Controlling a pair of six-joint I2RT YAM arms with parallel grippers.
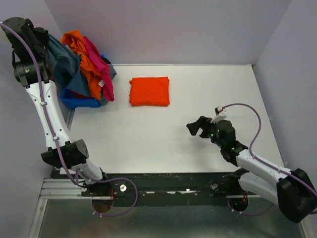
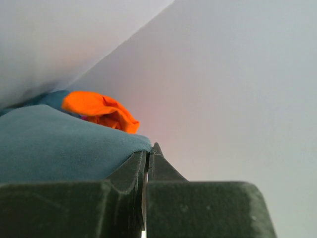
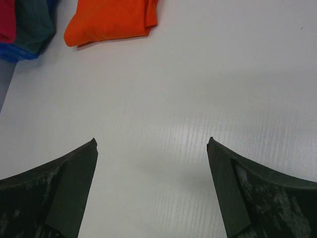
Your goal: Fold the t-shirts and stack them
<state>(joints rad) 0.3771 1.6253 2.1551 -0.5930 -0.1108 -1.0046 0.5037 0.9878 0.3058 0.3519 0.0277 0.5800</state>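
Observation:
A folded bright orange-red t-shirt (image 1: 149, 91) (image 3: 111, 20) lies flat at the back middle of the table. At the back left, a heap of t-shirts spills from a blue bin (image 1: 77, 100): orange (image 1: 81, 54) (image 2: 99, 109), magenta pink (image 1: 101, 74) and slate blue-grey (image 1: 67, 64) (image 2: 59, 144). My left gripper (image 1: 47, 42) (image 2: 151, 148) is raised over the heap's left side, shut on an edge of the blue-grey t-shirt, which hangs from it. My right gripper (image 1: 194, 127) (image 3: 152, 144) hovers open over bare table at the right, nothing between its fingers.
Pale walls close in the white table (image 1: 148, 139) at the back and both sides. The blue bin (image 3: 15, 53) sits against the left wall. A black rail with the arm bases runs along the near edge.

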